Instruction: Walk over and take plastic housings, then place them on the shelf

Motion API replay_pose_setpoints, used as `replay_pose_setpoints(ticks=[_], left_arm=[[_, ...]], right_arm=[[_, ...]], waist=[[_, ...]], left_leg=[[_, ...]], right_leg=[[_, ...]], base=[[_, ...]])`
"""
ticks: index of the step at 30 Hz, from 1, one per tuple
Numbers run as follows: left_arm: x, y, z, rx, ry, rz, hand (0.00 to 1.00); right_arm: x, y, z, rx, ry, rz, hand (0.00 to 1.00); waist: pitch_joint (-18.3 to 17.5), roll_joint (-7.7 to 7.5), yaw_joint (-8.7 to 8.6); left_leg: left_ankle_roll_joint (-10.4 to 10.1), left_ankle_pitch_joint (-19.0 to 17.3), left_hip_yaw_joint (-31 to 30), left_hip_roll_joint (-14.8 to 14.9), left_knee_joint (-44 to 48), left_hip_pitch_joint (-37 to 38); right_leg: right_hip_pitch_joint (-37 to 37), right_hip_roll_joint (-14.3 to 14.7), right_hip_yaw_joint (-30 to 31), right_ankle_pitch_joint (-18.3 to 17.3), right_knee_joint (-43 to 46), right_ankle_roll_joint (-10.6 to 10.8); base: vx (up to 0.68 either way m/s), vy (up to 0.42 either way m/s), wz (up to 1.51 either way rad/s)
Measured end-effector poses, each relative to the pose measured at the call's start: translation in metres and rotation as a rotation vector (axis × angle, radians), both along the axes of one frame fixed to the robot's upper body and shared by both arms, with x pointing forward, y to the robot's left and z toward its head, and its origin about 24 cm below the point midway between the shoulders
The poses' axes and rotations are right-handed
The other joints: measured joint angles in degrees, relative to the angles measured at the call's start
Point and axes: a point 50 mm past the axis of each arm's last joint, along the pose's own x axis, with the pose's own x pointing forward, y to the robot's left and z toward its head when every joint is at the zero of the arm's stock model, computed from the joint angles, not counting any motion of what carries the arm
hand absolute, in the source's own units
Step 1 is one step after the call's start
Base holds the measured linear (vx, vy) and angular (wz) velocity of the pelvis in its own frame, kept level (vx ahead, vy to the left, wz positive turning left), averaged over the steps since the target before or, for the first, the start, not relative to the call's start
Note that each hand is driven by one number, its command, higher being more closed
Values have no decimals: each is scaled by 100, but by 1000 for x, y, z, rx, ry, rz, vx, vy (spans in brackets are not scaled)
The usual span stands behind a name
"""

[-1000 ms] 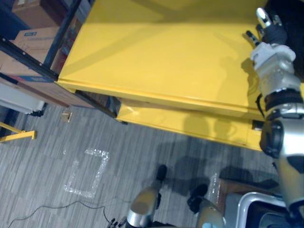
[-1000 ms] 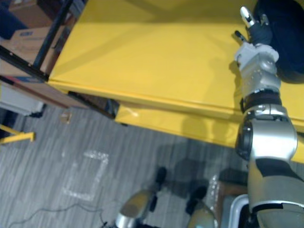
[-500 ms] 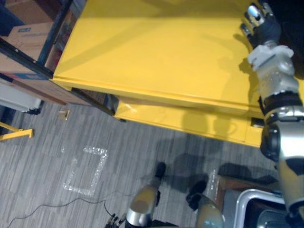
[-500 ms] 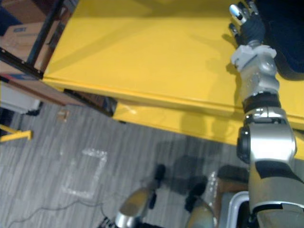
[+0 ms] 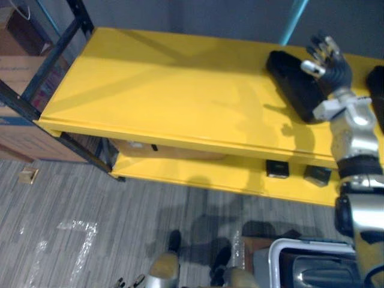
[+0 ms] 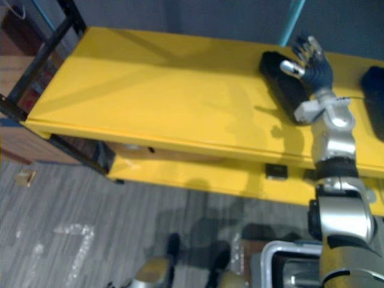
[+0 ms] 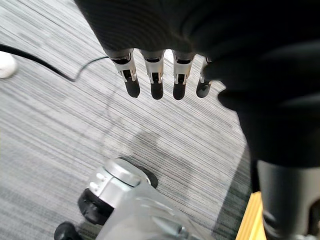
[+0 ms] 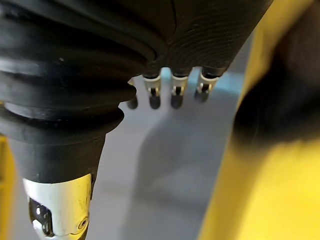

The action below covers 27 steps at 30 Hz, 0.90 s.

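Note:
A long black plastic housing (image 5: 294,84) lies on the top yellow shelf (image 5: 168,90), towards its right end. My right hand (image 5: 327,63) is raised just over the housing's right side, open with fingers spread, and holds nothing. A second black housing (image 5: 377,90) lies at the right edge of the shelf. In the right wrist view the right hand's fingers (image 8: 172,95) are straight, with a dark housing (image 8: 280,100) on the yellow shelf beside them. My left hand (image 7: 155,85) hangs open over the grey carpet.
The lower yellow shelf (image 5: 198,174) carries two small black boxes (image 5: 277,169) and a cardboard box (image 5: 162,150). A dark rack post (image 5: 60,45) stands at the left and a teal pole (image 5: 294,18) behind. A white-rimmed bin (image 5: 312,267) sits at the bottom right.
The camera has swung up, so the shelf's back edge and the whole housing now show. My right hand has lifted a little with its fingers still spread above the housing.

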Motion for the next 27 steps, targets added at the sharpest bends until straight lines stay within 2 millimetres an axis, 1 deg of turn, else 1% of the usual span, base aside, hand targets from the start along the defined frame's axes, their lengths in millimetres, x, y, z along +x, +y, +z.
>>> replay_pose_setpoints(ticks=[3, 4, 5, 7, 9, 11, 14, 16, 20, 23, 24, 27], left_arm=[[-3, 0, -1, 2, 25, 10, 0], [-3, 0, -2, -6, 42, 11, 0], [-4, 0, -3, -9, 51, 11, 0], [-6, 3, -3, -6, 68, 10, 0], [-6, 6, -3, -7, 83, 15, 0], [-6, 9, -3, -6, 90, 25, 0], [-7, 11, -3, -12, 112, 25, 0], [-7, 11, -3, -15, 116, 25, 0], [-7, 11, -3, -23, 122, 21, 0], [-7, 11, -3, -25, 125, 19, 0], [-7, 11, -3, -25, 123, 18, 0], [-6, 11, -3, -26, 122, 17, 0]], right_arm=[[-6, -7, -12, -198, 38, -130, 0], [-8, -10, -14, -258, 47, -177, 0], [-8, -11, -13, -288, 48, -197, 0], [-8, -12, -13, -337, 69, -232, 0], [-10, -16, -20, -390, 106, -258, 0], [-12, -14, -31, -507, 161, -259, 0], [-11, -10, -37, -629, 187, -260, 0], [-11, -8, -38, -683, 197, -261, 0], [-9, -2, -48, -858, 238, -240, 0], [-8, -1, -55, -926, 267, -225, 0], [-7, 1, -58, -958, 275, -212, 0], [-6, 4, -64, -997, 311, -172, 0]], waist=[[-147, -43, -56], [-190, -59, -126], [-201, -71, -160], [-242, -104, -170], [-300, -148, -174], [-390, -250, -169], [-425, -304, -170], [-427, -307, -169], [-429, -310, -158], [-436, -320, -146], [-437, -323, -119], [-436, -325, -92]], left_leg=[[27, -23, 147, -10, -1, 33], [30, -39, 183, -23, -1, 34], [19, -49, 212, -28, -1, 37], [30, -56, 278, -31, -2, 57], [47, -69, 276, -43, -2, 85], [56, -89, 270, -55, -2, 84], [78, -76, 269, -76, -2, 91], [83, -72, 259, -99, -1, 94], [85, -70, 200, -155, -2, 90], [85, -70, 122, -175, -3, 99], [86, -69, 114, -177, -3, 93], [94, -64, 109, -187, -4, 91]], right_leg=[[0, -3, 128, 61, -79, -4], [9, -7, 155, 108, -138, 7], [10, -10, 182, 132, -163, 19], [9, -9, 255, 164, -202, 48], [52, -16, 261, 168, -205, 55], [96, -15, 256, 168, -260, 55], [97, -34, 254, 184, -264, 77], [97, -57, 244, 204, -264, 60], [130, -108, 165, 229, -258, 76], [177, -121, 89, 227, -260, 76], [175, -122, 84, 227, -260, 76], [176, -130, 82, 206, -260, 87]], base=[[-46, 37, -21], [-43, 35, -22], [-30, 30, -16], [-9, 20, -16], [-2, 7, -4], [20, 4, 4], [49, 8, 2], [52, 20, 5], [27, 20, 9], [3, 10, 14], [-13, 6, 4], [0, 0, 0]])
